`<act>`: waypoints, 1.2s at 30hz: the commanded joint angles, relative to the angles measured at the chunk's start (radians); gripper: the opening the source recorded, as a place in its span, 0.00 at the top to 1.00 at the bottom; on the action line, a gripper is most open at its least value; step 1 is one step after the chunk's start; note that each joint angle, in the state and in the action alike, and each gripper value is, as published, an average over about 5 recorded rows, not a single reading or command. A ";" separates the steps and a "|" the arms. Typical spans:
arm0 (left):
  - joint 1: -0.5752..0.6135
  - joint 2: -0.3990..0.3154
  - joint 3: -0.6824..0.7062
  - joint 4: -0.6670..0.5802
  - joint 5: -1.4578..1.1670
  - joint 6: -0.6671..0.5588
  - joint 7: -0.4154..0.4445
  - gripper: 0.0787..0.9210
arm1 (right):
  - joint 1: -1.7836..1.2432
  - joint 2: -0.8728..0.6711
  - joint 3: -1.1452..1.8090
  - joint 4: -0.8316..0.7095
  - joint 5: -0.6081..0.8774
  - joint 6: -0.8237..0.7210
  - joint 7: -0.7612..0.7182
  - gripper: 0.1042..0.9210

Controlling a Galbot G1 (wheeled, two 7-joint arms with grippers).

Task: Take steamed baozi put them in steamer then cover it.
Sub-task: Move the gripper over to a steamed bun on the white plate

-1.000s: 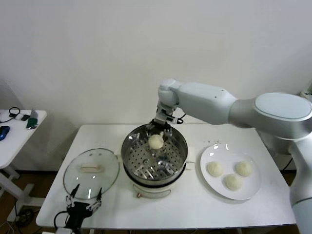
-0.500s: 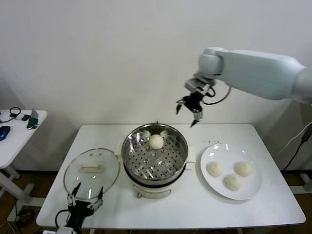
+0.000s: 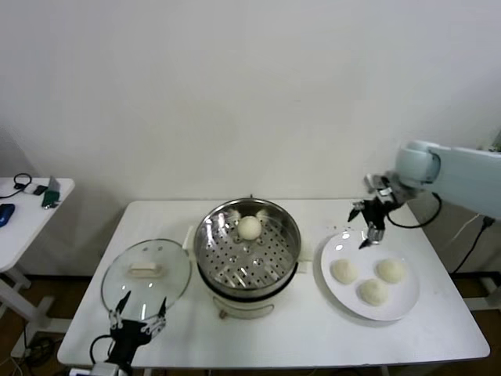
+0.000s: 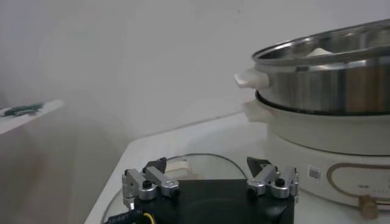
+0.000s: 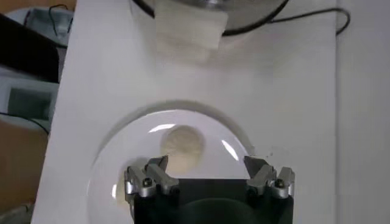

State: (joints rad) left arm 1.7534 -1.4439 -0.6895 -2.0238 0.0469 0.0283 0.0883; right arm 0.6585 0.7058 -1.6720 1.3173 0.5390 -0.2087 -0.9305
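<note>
Gleaming round steel steamer point(image 3: 248, 252), smooth domed baozi point(image 3: 250, 227).

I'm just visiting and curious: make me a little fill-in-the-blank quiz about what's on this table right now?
1. Inside the steamer sits ___ baozi.
2. The white plate holds ___ baozi.
3. The cover lies on the table to the robot's ___ of the steamer.
4. The right gripper, its fingers open, hovers over the ___; the left gripper waits near the cover.

Missing words: one; three; left; plate
</note>
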 commanded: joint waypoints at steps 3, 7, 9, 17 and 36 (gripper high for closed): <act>0.010 -0.009 -0.002 0.001 0.003 -0.005 -0.002 0.12 | -0.237 -0.020 0.129 0.003 -0.129 -0.112 0.093 0.12; 0.016 -0.013 -0.002 0.004 0.006 -0.009 -0.003 0.12 | -0.268 0.013 0.151 -0.022 -0.136 -0.119 0.104 0.12; 0.018 -0.014 -0.002 0.003 0.006 -0.009 -0.004 0.12 | -0.280 0.026 0.158 -0.033 -0.136 -0.120 0.106 0.12; 0.021 -0.013 -0.003 0.006 0.007 -0.010 -0.004 0.12 | -0.314 0.070 0.180 -0.064 -0.143 -0.126 0.119 0.12; 0.016 -0.010 -0.001 0.010 0.007 -0.008 -0.004 0.12 | -0.317 0.096 0.178 -0.081 -0.157 -0.132 0.101 0.19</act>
State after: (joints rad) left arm 1.7693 -1.4543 -0.6910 -2.0146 0.0537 0.0197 0.0844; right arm 0.3550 0.7933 -1.5017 1.2419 0.3888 -0.3362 -0.8212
